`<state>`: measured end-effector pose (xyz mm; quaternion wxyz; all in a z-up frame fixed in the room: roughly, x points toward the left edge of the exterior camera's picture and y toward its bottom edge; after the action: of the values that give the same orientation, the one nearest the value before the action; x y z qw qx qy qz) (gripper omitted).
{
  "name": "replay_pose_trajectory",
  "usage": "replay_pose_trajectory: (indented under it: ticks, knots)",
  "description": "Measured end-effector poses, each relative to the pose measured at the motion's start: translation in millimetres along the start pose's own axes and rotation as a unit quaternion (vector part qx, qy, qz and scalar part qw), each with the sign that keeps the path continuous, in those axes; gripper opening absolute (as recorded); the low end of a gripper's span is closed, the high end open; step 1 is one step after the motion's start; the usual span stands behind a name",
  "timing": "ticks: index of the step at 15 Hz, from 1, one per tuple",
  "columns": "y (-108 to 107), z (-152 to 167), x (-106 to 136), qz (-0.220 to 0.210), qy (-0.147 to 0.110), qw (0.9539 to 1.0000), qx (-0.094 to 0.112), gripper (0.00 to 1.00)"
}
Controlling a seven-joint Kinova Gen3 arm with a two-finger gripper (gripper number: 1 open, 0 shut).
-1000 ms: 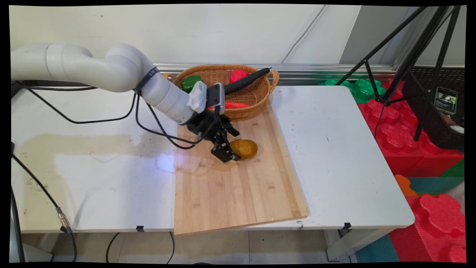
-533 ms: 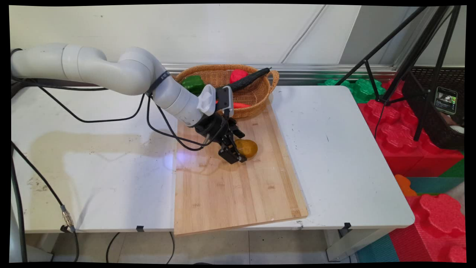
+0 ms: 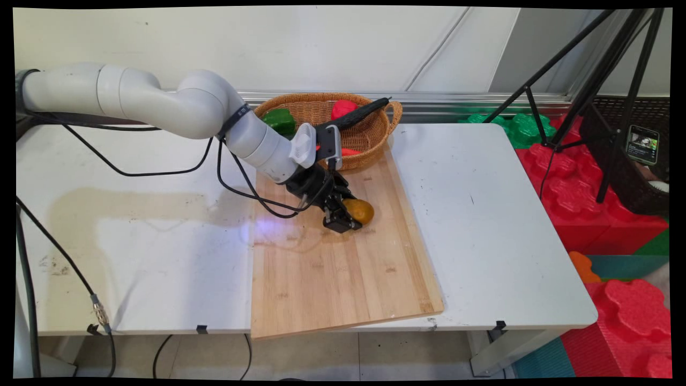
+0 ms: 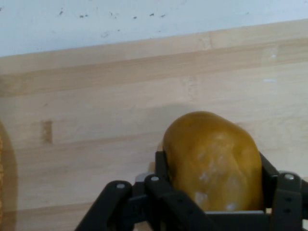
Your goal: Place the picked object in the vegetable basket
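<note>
A brownish-yellow potato lies on the far part of a wooden cutting board. My gripper reaches down to it from the left. In the hand view both fingers press against the potato's sides, so the gripper is shut on it. The potato still rests on the board, and the fingers hide its left part in the main view.
A wicker basket stands behind the board with a green pepper, a red vegetable, an orange-red one and a long dark cucumber. A tripod and red foam blocks stand right of the table.
The arm has pushed to the right, bringing the gripper from beside the potato's left end to around it. The fingers now grip the potato, which has barely shifted.
</note>
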<state>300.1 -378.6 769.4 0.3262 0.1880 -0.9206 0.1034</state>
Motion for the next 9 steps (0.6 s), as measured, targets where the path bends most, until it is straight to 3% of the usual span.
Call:
replay_pose_trajectory:
  ticks: [9]
  knots:
    - [7.7,-30.7,7.1,-0.001,0.029,0.9996,0.005,0.00]
